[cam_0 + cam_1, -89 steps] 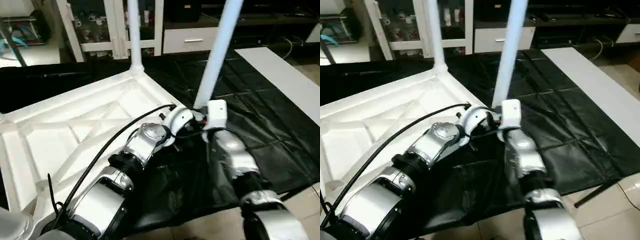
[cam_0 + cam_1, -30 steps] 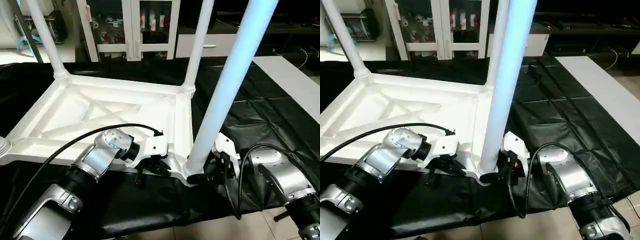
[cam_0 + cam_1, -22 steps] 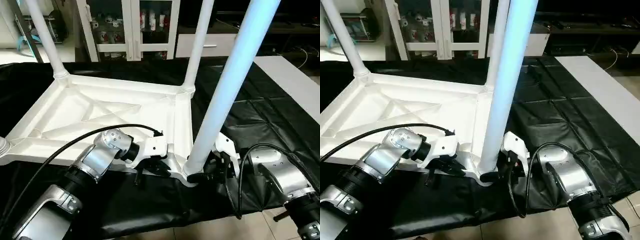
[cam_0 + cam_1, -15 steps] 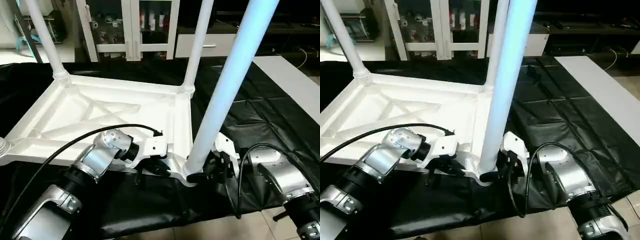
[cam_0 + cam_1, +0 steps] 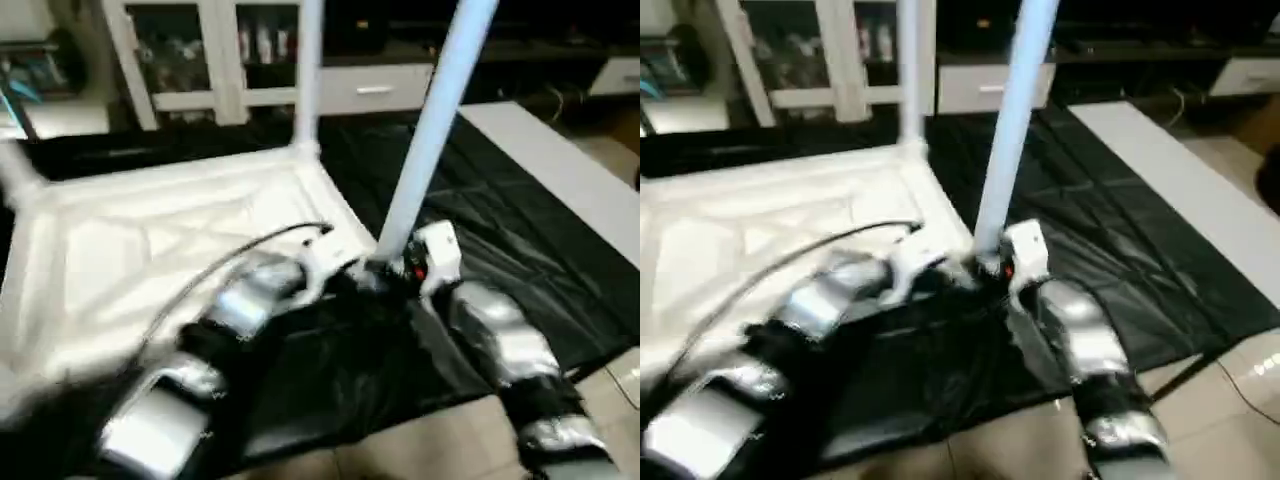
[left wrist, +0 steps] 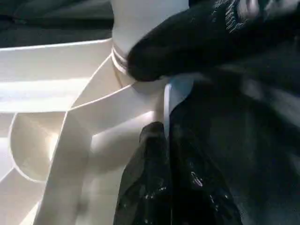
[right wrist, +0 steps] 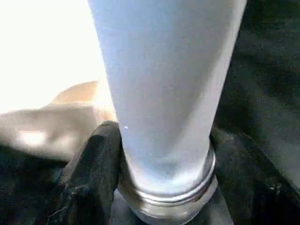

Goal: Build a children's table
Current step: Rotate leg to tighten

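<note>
1. Your right gripper (image 7: 164, 164) has its two black fingers (image 7: 96, 159) spread around the base of the near leg (image 5: 432, 120), one on each side of the tube just above its threaded collar. In the right wrist view both sit hard against the tube, so the jaws are pinching that leg.

2. Your left gripper (image 5: 345, 280) has its jaws pressed together, with the thin rim of the tabletop between them. In the left eye view you see it at frame centre, at the near corner of the tabletop (image 5: 130, 240), just beside the foot of the same leg. The head views are blurred here, but the left wrist view shows the rim between the jaws.

3. The near leg rises from that corner socket toward the upper right of the left eye view and leans slightly to the right. It looks pale blue-white.

4. A second leg (image 5: 309, 70) stands upright in the far corner socket, at upper centre of the frame.

5. The tabletop lies upside down, ribbed side up, and fills the left half of the left eye view. Its X-shaped ribs show faintly through the blur.

6. Under the tabletop lies a black sheet (image 5: 520, 230), which spreads across the centre and right of the frame.

7. Beyond the sheet, along the top edge, you see a white cabinet (image 5: 210, 60) with glass doors, and a white strip (image 5: 560, 170) at table height at upper right.
</note>
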{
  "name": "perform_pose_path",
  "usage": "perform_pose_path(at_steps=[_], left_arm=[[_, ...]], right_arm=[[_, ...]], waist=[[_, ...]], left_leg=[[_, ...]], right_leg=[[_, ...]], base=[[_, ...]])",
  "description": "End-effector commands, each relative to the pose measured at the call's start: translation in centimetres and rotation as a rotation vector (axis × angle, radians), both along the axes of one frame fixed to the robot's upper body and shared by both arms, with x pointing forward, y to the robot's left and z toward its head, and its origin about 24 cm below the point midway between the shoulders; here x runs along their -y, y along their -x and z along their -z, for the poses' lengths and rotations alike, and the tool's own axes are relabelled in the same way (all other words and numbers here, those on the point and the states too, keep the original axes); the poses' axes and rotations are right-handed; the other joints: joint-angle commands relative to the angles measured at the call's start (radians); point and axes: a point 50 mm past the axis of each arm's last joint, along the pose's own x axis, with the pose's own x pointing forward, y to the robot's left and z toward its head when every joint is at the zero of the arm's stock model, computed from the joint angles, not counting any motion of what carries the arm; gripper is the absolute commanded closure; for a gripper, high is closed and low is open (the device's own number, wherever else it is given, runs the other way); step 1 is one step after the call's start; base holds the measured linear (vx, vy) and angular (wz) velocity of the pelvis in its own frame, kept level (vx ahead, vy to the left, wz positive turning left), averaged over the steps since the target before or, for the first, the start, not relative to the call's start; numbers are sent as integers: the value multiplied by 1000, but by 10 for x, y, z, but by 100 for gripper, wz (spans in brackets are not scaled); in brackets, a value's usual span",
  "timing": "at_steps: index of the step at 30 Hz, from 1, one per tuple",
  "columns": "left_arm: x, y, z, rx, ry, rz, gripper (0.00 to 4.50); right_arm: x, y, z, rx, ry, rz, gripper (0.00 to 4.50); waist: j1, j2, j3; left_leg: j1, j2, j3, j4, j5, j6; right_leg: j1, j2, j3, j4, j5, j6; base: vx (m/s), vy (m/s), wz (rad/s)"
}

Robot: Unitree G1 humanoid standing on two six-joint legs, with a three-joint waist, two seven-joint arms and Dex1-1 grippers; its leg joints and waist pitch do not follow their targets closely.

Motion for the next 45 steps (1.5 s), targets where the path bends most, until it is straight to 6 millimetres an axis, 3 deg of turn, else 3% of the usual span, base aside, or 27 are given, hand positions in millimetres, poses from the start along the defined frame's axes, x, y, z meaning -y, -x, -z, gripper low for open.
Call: perform_pose_path(at_steps=[1,3,4,6,8,9,10,12,14,16,18,20,24,26,29,31,32,34,36,37,40,45], left_arm=[[3,-10,-6,93,23,-158,450],[9,-11,-9,122,37,-166,450],[12,-11,-11,133,46,-159,450],[15,-11,-11,142,43,-141,450],[16,-11,-10,147,31,-131,450],[16,-11,-10,147,31,-131,450],[13,-11,-8,157,15,-121,450],[12,-11,-7,165,8,-87,450],[12,-10,-7,173,8,-53,450],[13,-10,-7,181,12,-26,450],[15,-9,-9,192,25,6,450],[18,-7,-11,203,40,50,450],[23,-7,-15,247,48,92,450],[28,-6,-18,275,63,131,450],[32,-6,-23,365,86,132,450],[33,-7,-24,385,95,126,450],[32,-7,-24,372,110,119,404],[30,-10,-27,347,145,96,392],[25,-11,-28,341,148,85,377],[25,-11,-28,341,148,85,364],[16,-15,-31,329,184,52,337],[-7,0,-28,184,254,194,307]], right_arm=[[-2,1,12,-7,105,91,196],[-10,0,11,8,104,99,196],[-14,0,10,13,91,94,196],[-18,-2,6,31,77,85,196],[-20,-4,4,56,74,81,196],[-20,-4,4,56,74,81,196],[-21,-6,1,68,36,69,196],[-19,-5,0,59,-21,58,196],[-17,-4,-2,63,-61,40,196],[-11,-1,-5,99,-57,46,127],[-4,0,-9,140,-40,65,119],[3,2,-14,189,9,97,106],[14,10,-23,274,84,93,93],[25,17,-26,287,87,118,93],[35,27,-24,280,109,130,93],[38,32,-21,269,110,141,93],[40,34,-20,269,122,143,86],[42,39,-20,266,120,149,86],[43,43,-21,267,109,142,86],[43,44,-21,267,108,141,86],[40,51,-23,253,93,81,86],[23,68,-26,211,24,-186,86]], waist=[[7,-3,-64],[9,-3,-65],[10,-5,-69],[17,-6,-71],[24,-2,-70],[24,-2,-68],[27,-1,-64],[26,-2,-62],[27,-1,-62],[31,0,-63],[32,-1,-63],[31,-2,-62],[34,-2,-57],[36,6,-57],[43,2,-59],[50,1,-58],[51,15,-58],[52,9,-59],[56,12,-65],[56,13,-65],[56,11,-63],[57,9,-56]], left_leg=[[8,49,-30,-83,-241,10],[10,48,-27,-79,-194,39],[6,47,-25,-72,-123,86],[6,47,-21,-66,-62,135],[7,48,-20,-64,-38,164],[7,49,-20,-65,-46,168],[10,51,-19,-69,-93,157],[10,53,-21,-73,-136,136],[12,55,-22,-75,-150,120],[11,54,-22,-74,-122,119],[10,53,-21,-73,-113,129],[7,53,-23,-75,-124,126],[12,53,-22,-79,-186,97],[14,54,-23,-81,-194,93],[12,53,-23,-78,-172,105],[10,51,-22,-77,-172,117],[10,52,-23,-78,-174,113],[9,49,-23,-77,-179,113],[12,55,-21,-73,-127,131],[8,54,-21,-70,-96,149],[3,53,-21,-67,-86,176],[4,58,-20,-72,-123,170]], right_leg=[[37,-40,27,-64,-201,-221],[36,-37,27,-59,-138,-235],[45,-38,27,-47,-50,-259],[46,-40,27,-40,16,-277],[46,-42,26,-38,24,-287],[45,-42,25,-41,7,-287],[43,-42,25,-50,-72,-278],[43,-40,25,-56,-132,-263],[42,-39,26,-55,-139,-257],[44,-39,26,-49,-93,-257],[44,-39,26,-49,-73,-260],[46,-41,26,-51,-99,-248],[39,-38,27,-64,-192,-217],[38,-39,28,-66,-199,-207],[41,-37,29,-62,-149,-202],[40,-40,29,-64,-174,-204],[39,-42,29,-63,-183,-206],[40,-41,27,-67,-206,-204],[36,-38,28,-54,-116,-226],[37,-35,26,-48,-64,-233],[41,-39,25,-46,-55,-238],[38,-40,26,-51,-127,-243]], base=[[0,0,0],[59,-2,4],[63,-6,4],[29,-4,1],[0,0,0],[0,0,0],[0,0,0],[0,0,0],[0,0,0],[0,0,0],[0,0,0],[0,0,0],[0,0,0],[0,0,0],[0,0,0],[0,0,0],[0,0,0],[0,0,0],[0,0,0],[0,0,0],[0,0,0],[0,0,0]])
